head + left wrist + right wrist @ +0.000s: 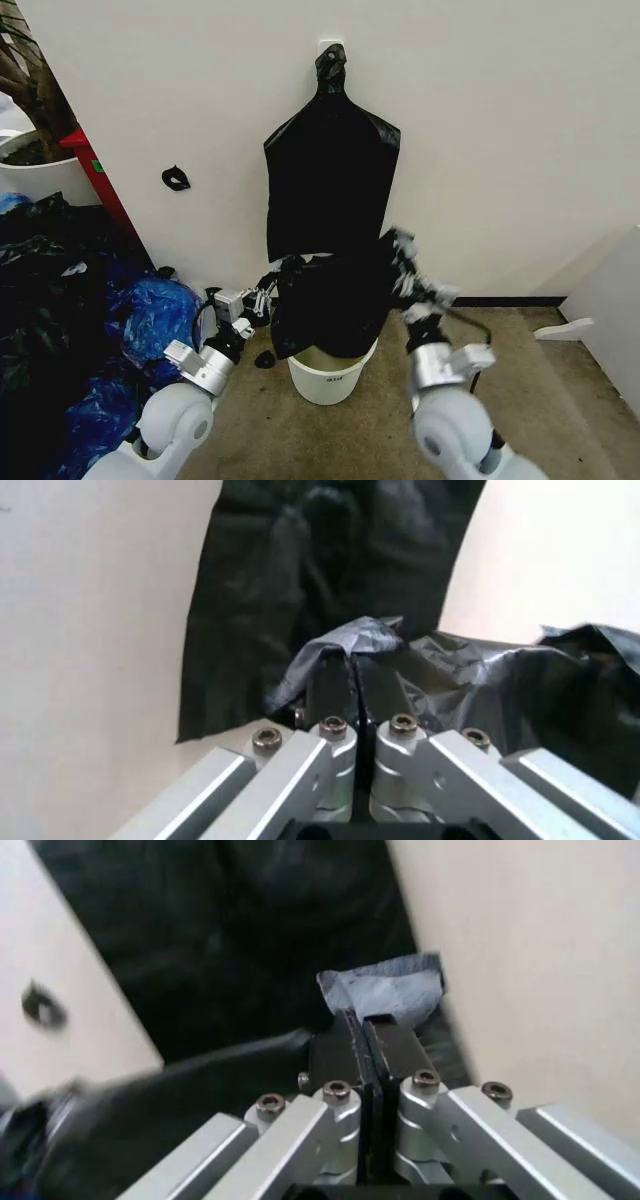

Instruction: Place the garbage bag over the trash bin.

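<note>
The crinkly black garbage bag (335,305) hangs stretched between my two grippers, draped over the top of the white trash bin (332,378) on the floor by the wall. My left gripper (268,290) holds the bag's left edge; in the left wrist view its fingers (330,679) are pressed together on a fold of the garbage bag (480,682). My right gripper (402,262) holds the right edge; in the right wrist view its fingers (392,1048) pinch a tuft of the garbage bag (385,990).
A flat black bag bundle (330,170) hangs from a wall hook above the bin. Blue and black bags (90,330) are heaped on the left, under a white plant pot (40,175). Bare carpet lies to the right, up to a white panel (610,310).
</note>
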